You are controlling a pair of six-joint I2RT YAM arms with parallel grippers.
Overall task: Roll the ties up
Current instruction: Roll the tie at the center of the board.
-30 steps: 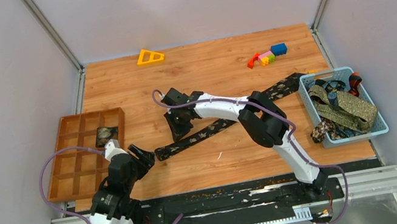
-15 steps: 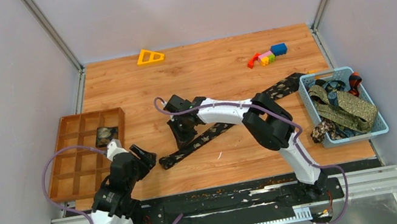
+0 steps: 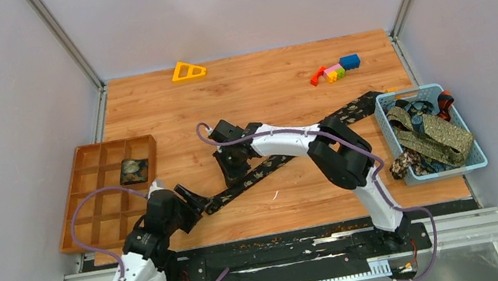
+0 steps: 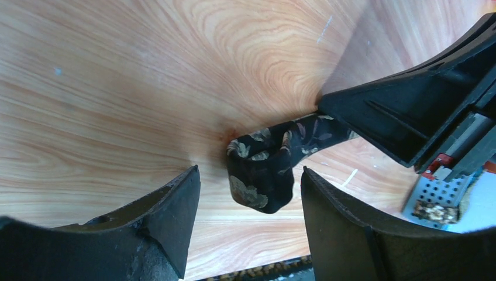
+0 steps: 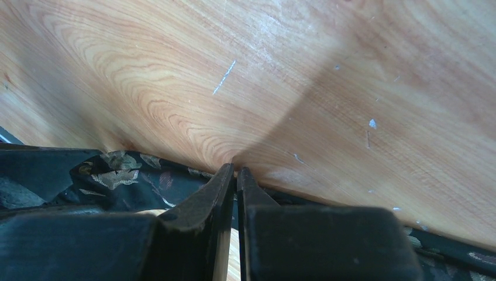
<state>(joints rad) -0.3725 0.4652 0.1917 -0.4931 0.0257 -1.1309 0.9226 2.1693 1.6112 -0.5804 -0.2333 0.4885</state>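
Observation:
A black tie (image 3: pixel 286 148) with pale speckles lies slanted across the wooden table, from near the basket to the front left. My right gripper (image 3: pixel 232 165) is shut on it near its left end; in the right wrist view the closed tips (image 5: pixel 236 171) meet at the tie's (image 5: pixel 117 175) far edge. My left gripper (image 3: pixel 193 197) is open at the tie's left tip. In the left wrist view the curled tie end (image 4: pixel 260 172) sits between and just beyond my open fingers (image 4: pixel 175 205), not touching them. The right gripper's body (image 4: pixel 409 111) shows behind it.
A brown compartment tray (image 3: pixel 100 213) at the left holds one rolled tie (image 3: pixel 132 169). A blue basket (image 3: pixel 392 138) at the right holds several more ties (image 3: pixel 434 135). A yellow triangle (image 3: pixel 187 70) and coloured blocks (image 3: pixel 334 70) lie at the back.
The right gripper has drawn the tie a little nearer, swinging its left end toward the front. The left gripper has moved right and forward to that end.

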